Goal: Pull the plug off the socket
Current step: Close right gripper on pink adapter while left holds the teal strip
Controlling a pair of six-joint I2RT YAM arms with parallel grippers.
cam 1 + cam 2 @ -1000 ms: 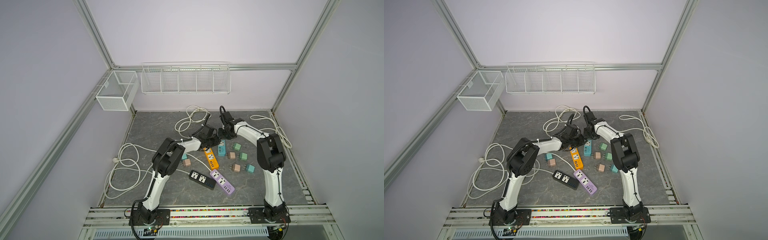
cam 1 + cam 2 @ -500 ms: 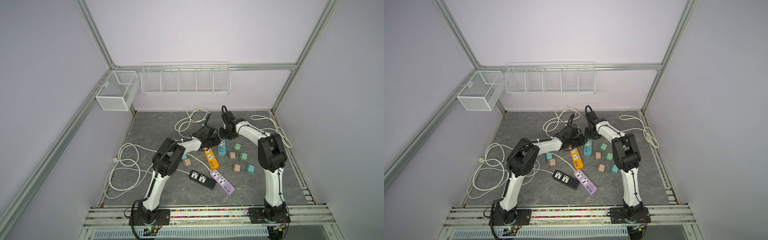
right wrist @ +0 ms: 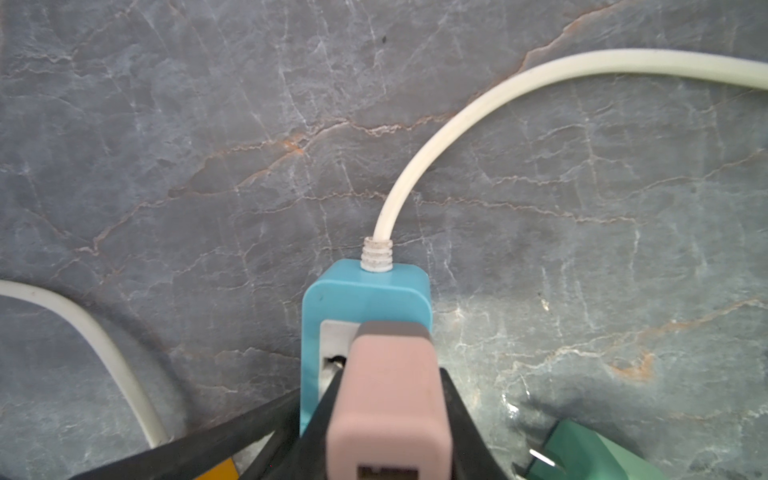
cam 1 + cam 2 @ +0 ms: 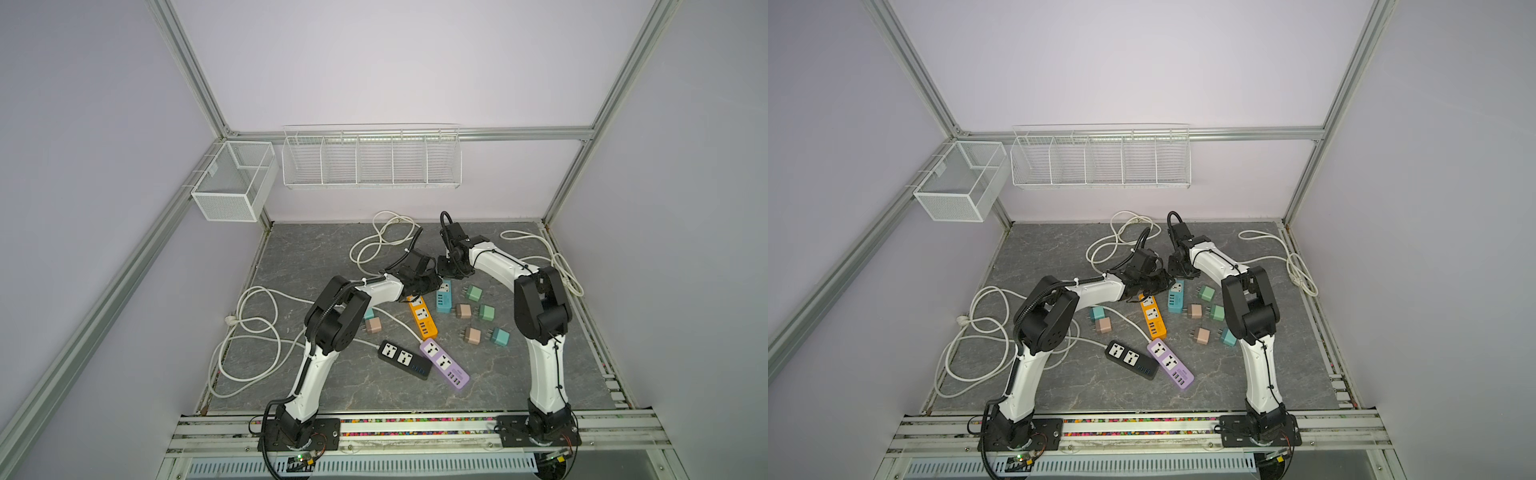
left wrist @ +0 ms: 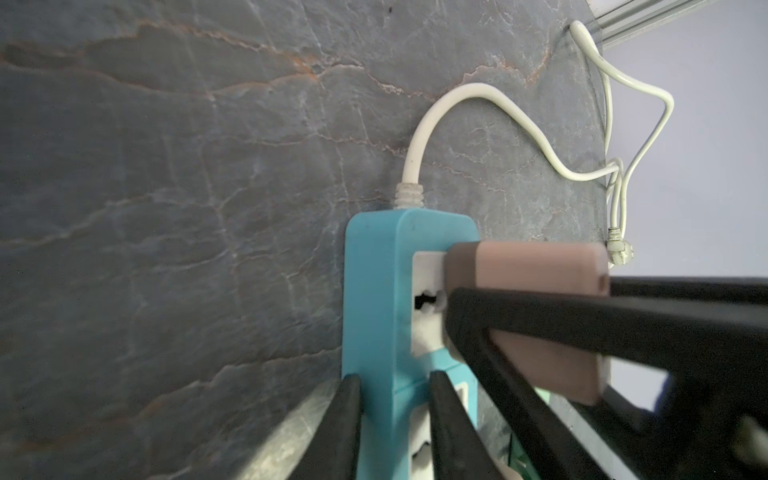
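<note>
The right gripper (image 3: 388,386) squeezes the pink plug (image 3: 386,415) in the blue socket strip (image 5: 374,257), which the left gripper (image 5: 395,380) clamps.

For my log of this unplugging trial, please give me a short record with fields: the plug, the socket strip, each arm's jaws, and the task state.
plug: pink plug, seated in the blue power strip, in the socket nearest the cord; no prongs showing
left gripper: jaws closed on the strip's sides
right gripper: jaws closed on the plug
cord: white cord leaves the strip's end
task state: plug not yet pulled out
</note>
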